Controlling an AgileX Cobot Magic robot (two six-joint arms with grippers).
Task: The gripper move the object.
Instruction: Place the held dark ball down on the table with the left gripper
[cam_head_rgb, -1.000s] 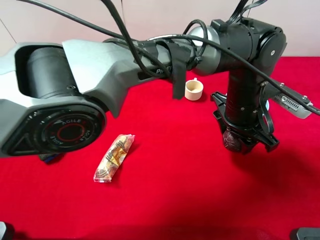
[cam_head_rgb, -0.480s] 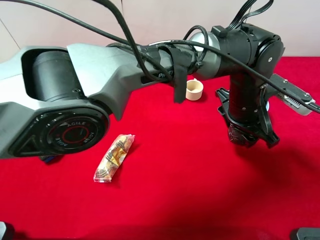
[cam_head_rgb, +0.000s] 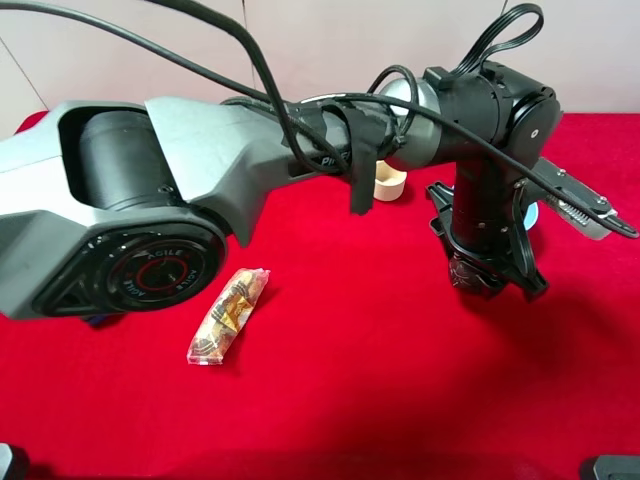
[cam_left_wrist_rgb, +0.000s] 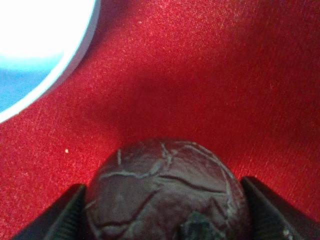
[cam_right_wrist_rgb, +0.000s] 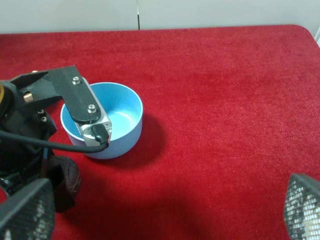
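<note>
left hand (cam_head_rgb: 486, 283) gripping ball (cam_left_wrist_rgb: 165, 195), perhaps touching cloth (cam_head_rgb: 350, 390)

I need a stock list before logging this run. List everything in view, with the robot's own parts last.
cloth: one, red, covers the whole table.
ball: one, dark maroon with a cracked pattern, between the left gripper's fingers, close to the bowl.
bowl: one, light blue, upright on the cloth, partly hidden behind the left arm's wrist.
cup: one, cream, on the far side of the cloth, partly hidden by the left arm.
snack packet: one, clear with brown contents, lying flat, apart from the rest.
dark item: one, mostly hidden under the left arm; cannot tell what.
left arm: one, grey and black, reaches across.
left gripper: black, shut on the ball.
right gripper: black, open, holds nothing.
</note>
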